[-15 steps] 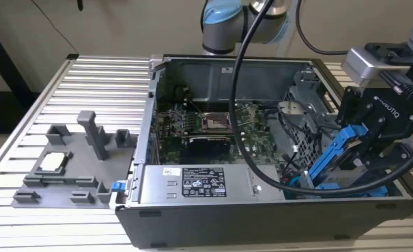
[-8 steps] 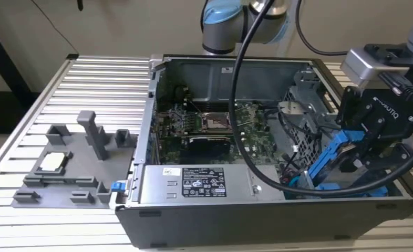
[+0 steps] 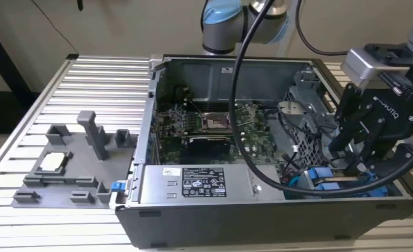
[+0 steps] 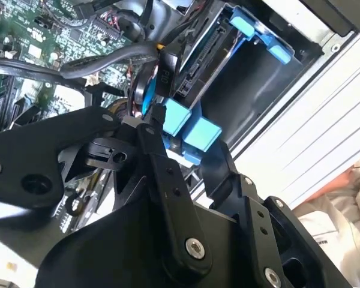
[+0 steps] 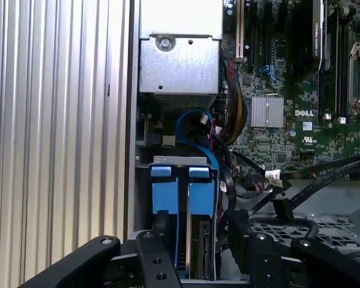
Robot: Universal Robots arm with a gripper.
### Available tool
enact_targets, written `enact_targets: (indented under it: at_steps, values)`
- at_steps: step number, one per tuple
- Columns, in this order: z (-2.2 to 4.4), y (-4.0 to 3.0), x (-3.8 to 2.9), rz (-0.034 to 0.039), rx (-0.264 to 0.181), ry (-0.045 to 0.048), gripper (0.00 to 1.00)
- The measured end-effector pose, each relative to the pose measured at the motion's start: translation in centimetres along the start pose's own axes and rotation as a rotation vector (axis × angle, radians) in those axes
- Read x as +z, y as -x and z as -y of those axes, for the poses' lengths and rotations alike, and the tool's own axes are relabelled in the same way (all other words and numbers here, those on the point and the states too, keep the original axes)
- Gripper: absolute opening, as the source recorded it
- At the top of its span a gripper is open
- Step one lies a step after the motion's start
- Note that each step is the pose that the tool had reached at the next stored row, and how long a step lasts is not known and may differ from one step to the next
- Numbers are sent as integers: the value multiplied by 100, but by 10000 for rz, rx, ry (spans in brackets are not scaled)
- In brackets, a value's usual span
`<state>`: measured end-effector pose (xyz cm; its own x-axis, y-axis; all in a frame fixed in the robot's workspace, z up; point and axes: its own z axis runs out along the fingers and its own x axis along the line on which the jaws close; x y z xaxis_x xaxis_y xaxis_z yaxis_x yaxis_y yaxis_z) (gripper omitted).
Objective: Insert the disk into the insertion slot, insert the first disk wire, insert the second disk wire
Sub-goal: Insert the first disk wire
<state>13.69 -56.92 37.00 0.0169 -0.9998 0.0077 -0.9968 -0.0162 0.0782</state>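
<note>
The disk (image 4: 198, 60) stands on edge in its blue carrier frame (image 4: 258, 33), partly down in the insertion slot (image 4: 246, 90) of the grey perforated drive cage (image 3: 308, 139). My gripper (image 4: 189, 135) straddles the carrier's two blue tabs (image 5: 203, 192), and in the second wrist view a finger (image 4: 159, 117) lies against each side of them. In the exterior view the gripper (image 3: 336, 170) hangs over the blue tabs (image 3: 322, 176) at the case's near corner on the exterior view's right. A blue wire (image 5: 195, 120) loops loose just beyond the tabs, beside black leads.
The open computer case holds a green motherboard (image 3: 206, 126) and a silver box with a black-and-white label (image 3: 203, 181). A thick black cable (image 3: 245, 105) from the arm drapes across the case. A grey fixture plate (image 3: 73, 168) lies on the ribbed table (image 3: 101, 79).
</note>
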Motion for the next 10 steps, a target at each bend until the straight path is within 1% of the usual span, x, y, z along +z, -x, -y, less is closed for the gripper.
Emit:
enact_targets:
  at_steps: [6, 7, 8, 9, 10]
  values:
    - [-21, -2, -267, -2, 0, 0, 53]
    - [-24, -2, -304, -3, 0, 1, 53]
    - [-24, -1, -311, -5, -1, -5, 53]
    - [-25, 1, -309, -3, -1, -74, 53]
    - [-27, 3, -311, -10, 0, -232, 53]
